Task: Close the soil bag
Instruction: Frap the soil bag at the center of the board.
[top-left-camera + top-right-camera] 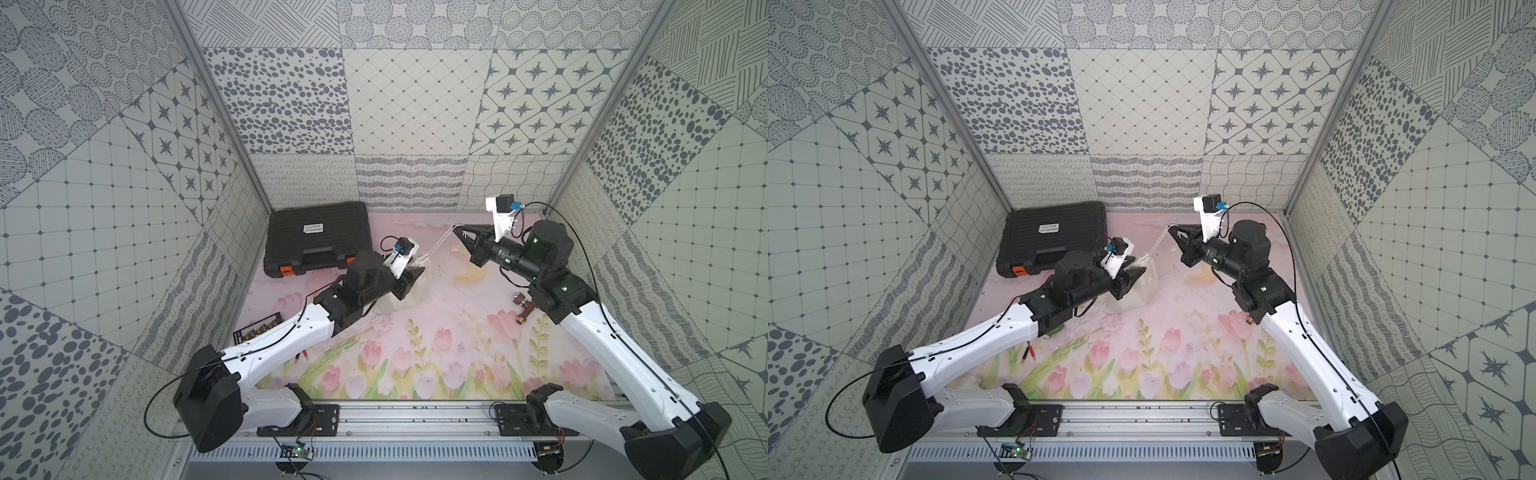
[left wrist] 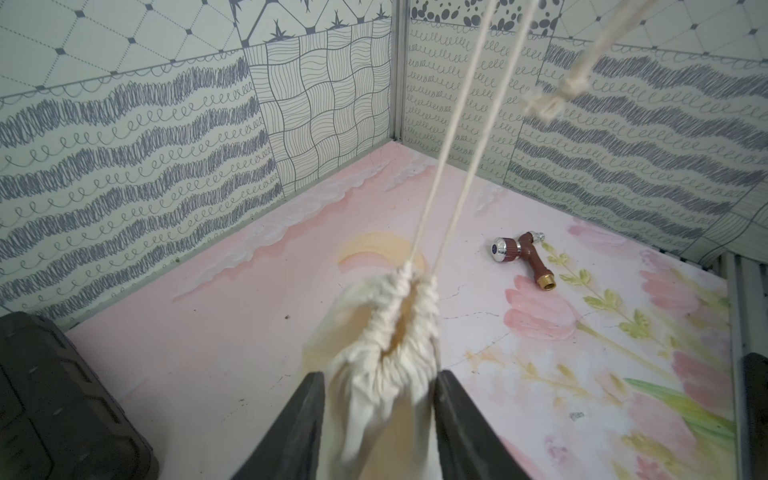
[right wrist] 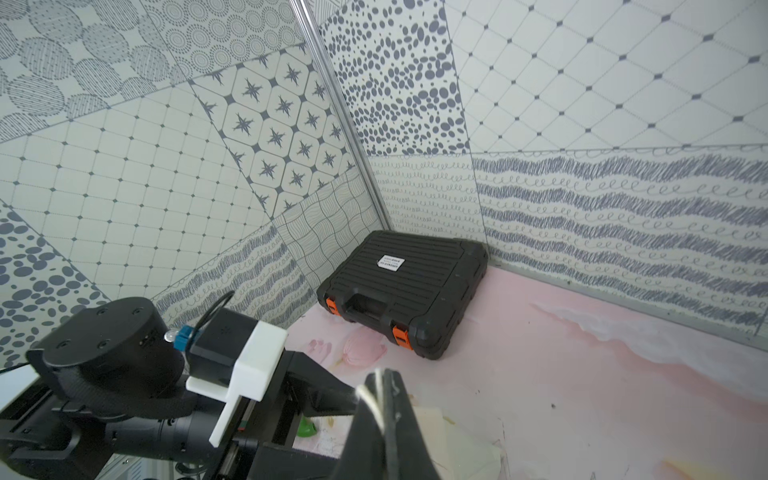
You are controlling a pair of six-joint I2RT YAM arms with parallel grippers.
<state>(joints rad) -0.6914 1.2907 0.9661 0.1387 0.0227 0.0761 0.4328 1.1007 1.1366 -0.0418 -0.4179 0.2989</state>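
Left wrist view: cream-white cloth drawstring soil bag [image 2: 374, 399] stood on the pink floral tabletop [image 2: 228, 332]; left tool [image 2: 380, 374] flanked its neck, jaws apart. Right tool [image 3: 382, 376] clamped the thin cream cords [image 2: 442, 166], taut.

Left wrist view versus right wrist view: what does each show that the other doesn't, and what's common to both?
Left wrist only: the gathered mouth of the soil bag, flanked by the left gripper; a brown tap. Right wrist only: the right gripper shut on the cords; orange latches; the left arm's camera. Both: the cords, the black case, the pink mat.
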